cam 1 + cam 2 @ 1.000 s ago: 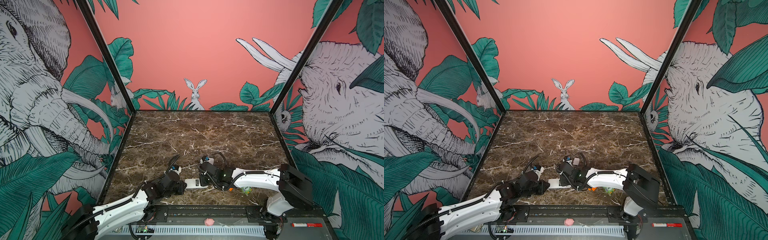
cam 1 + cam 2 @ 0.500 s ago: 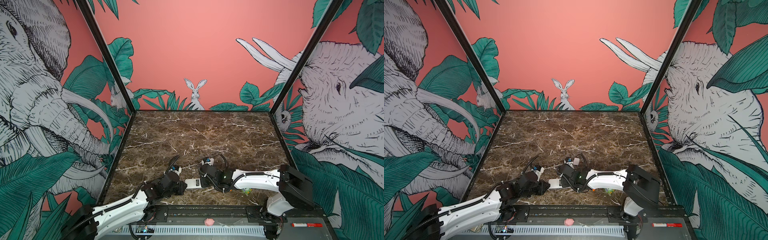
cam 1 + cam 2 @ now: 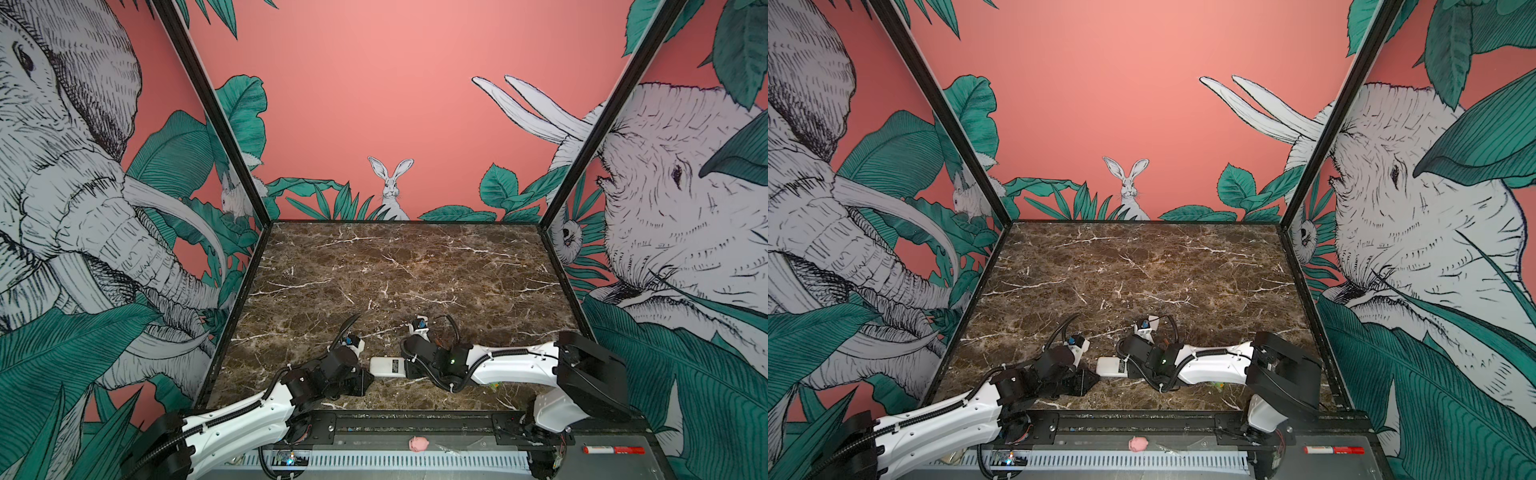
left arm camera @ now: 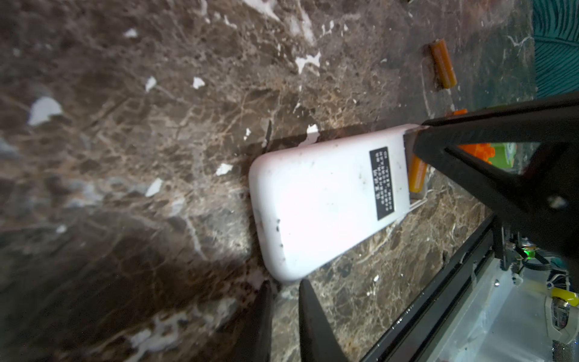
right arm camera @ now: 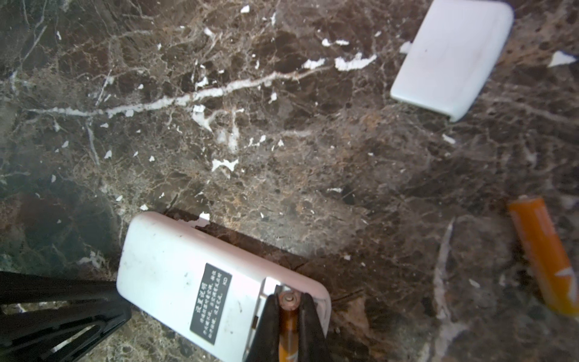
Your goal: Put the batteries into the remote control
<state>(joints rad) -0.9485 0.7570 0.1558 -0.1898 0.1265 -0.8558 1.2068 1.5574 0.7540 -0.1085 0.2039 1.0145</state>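
Note:
The remote control (image 3: 388, 368) (image 3: 1111, 368) lies white back up near the table's front, its black label showing (image 4: 326, 200) (image 5: 188, 275). My right gripper (image 5: 289, 301) (image 3: 409, 368) is shut on one of the batteries (image 5: 288, 326) (image 4: 418, 174), an orange one, and holds its tip at the open compartment at the remote's end. The other battery (image 5: 545, 260) (image 4: 443, 64) lies loose on the marble beyond the remote. My left gripper (image 4: 285, 286) (image 3: 368, 380) is slightly open and empty, with its tips right at the remote's opposite end.
A white battery cover (image 5: 451, 59) lies apart on the marble. An orange studded brick (image 4: 476, 150) and a green toy (image 3: 494, 385) sit behind my right arm. The black front rail (image 3: 415, 419) borders the table, with a pink lump (image 3: 417, 444) and a red marker (image 3: 613, 449) beyond it.

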